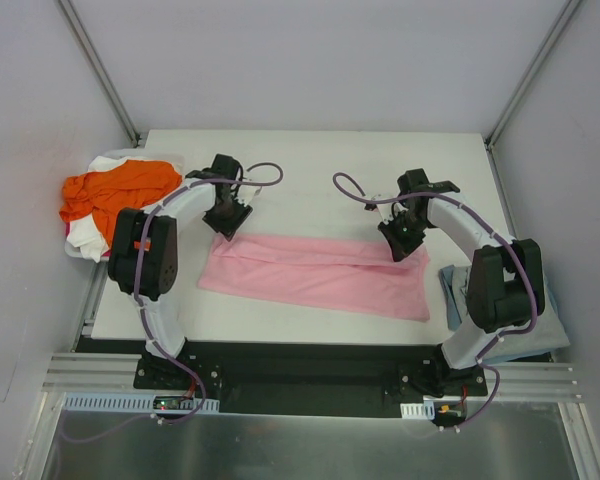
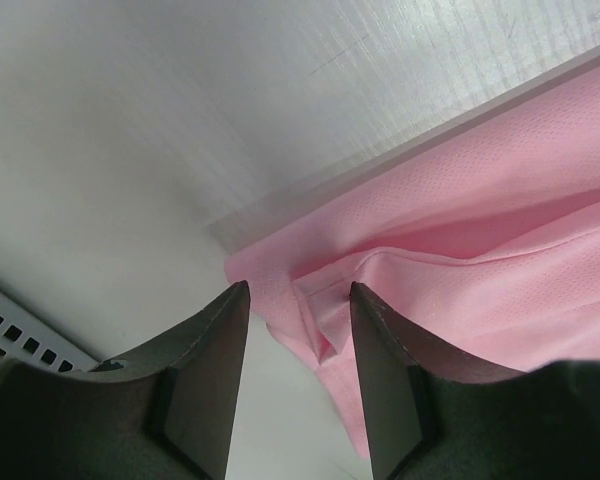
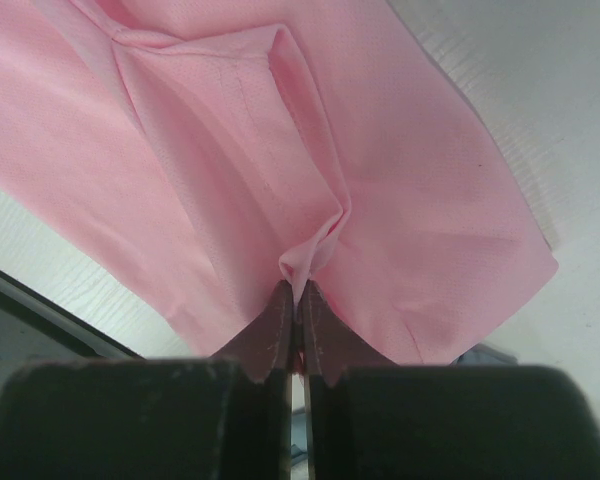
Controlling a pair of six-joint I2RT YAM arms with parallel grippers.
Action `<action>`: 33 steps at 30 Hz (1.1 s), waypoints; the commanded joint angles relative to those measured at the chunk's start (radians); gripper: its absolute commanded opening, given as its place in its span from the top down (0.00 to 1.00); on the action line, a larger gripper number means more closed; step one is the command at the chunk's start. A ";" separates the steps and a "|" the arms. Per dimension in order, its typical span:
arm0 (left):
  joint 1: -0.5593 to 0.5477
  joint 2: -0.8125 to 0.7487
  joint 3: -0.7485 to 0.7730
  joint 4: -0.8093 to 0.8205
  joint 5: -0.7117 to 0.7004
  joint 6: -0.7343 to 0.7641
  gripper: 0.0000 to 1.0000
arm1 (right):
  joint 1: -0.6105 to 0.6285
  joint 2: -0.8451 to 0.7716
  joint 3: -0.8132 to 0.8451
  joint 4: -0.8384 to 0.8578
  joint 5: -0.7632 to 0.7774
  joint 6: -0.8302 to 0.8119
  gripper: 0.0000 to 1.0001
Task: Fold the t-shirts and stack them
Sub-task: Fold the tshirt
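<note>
1. Presently the right fingers are clenched on a small pucker of the light pink cotton t-shirt. In the wrist view the cloth rises in a ridge from their tips toward 12 o'clock.
2. Opposite, the left fingers stand parted and grasp nothing. A folded corner of the same shirt lies in the gap between them, closer to the 3 o'clock finger. I cannot tell whether either one brushes it.
3. Seen from above, the shirt lies flat on the white counter as a long band, already folded lengthways. Its long axis runs from 9 to 3 o'clock, dipping slightly toward 4.
4. The left fingers sit at the band's 10 o'clock corner and the right fingers at its 2 o'clock edge, so each arm is nearest its own end.
5. In my judgement the coming move turns on that axis. Once the left side closes on its corner, one end could be carried along the 9-to-3 line over the other to halve the band.
6. Further out, a crumpled orange t-shirt rests on a white t-shirt at the counter's 10 o'clock edge. A grey-blue t-shirt lies at 4 o'clock beside the right arm's base, probably where the stack begins.
</note>
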 commanded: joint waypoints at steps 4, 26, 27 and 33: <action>0.001 -0.094 -0.038 -0.004 0.036 -0.018 0.56 | 0.005 -0.019 0.002 -0.005 -0.011 -0.012 0.99; 0.001 -0.034 -0.070 0.005 0.070 -0.024 0.71 | 0.003 -0.040 0.002 -0.010 0.000 -0.011 0.99; 0.001 -0.034 -0.070 0.005 0.070 -0.025 0.77 | 0.005 -0.039 0.002 -0.008 0.000 -0.012 0.99; 0.001 -0.077 -0.081 0.008 0.058 -0.030 1.00 | 0.005 -0.023 0.007 -0.011 -0.009 -0.011 0.99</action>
